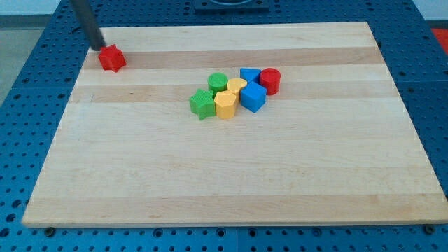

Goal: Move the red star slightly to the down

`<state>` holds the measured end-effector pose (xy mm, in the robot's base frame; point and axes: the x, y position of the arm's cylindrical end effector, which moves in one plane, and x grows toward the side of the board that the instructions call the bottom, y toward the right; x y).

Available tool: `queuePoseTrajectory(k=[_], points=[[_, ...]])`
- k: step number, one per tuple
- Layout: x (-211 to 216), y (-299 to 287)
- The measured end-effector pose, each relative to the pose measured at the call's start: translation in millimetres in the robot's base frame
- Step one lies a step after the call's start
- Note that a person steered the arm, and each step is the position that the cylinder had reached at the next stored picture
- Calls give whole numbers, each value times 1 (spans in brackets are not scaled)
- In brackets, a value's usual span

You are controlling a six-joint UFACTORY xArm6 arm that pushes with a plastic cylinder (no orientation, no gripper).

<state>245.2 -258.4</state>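
1. Desk (140,182): pale wooden board on a blue perforated base (21,105). It carries every block; no container stands on it.
2. View's far left, top corner: my tip (97,48), the lower end of a dark rod coming down from the view's top edge. The rod's upper part is cut off by the frame.
3. End effector: a plain rod, no jaws to open or close, nothing held. The tip sits at the upper-left edge of the red star (111,58), touching it or just beside it; I cannot tell which.
4. Red star: near the desk's upper-left corner, well apart from all other blocks.
5. Centre cluster, left to right: green star (202,103), with a green cylinder (218,82) just above and to its right.
6. Yellow hexagon-like block (225,103), touching the green star's right side; its exact shape is hard to make out.
7. Second yellow block (237,85) behind it, partly hidden; shape unclear.
8. Blue cube (253,97), just right of the yellow pair.
9. Another blue block (248,73) behind, mostly hidden; shape unclear.
10. Red cylinder (270,80), rightmost of the cluster, beside both blue blocks.
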Motion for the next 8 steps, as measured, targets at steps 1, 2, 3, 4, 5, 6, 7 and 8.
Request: queuePoseTrajectory(k=[1, 2, 3, 4, 5, 6, 7, 8], points=[[0, 66], [-10, 44], [-36, -18], [-33, -46], [4, -43], [20, -6], [20, 74], [19, 152]])
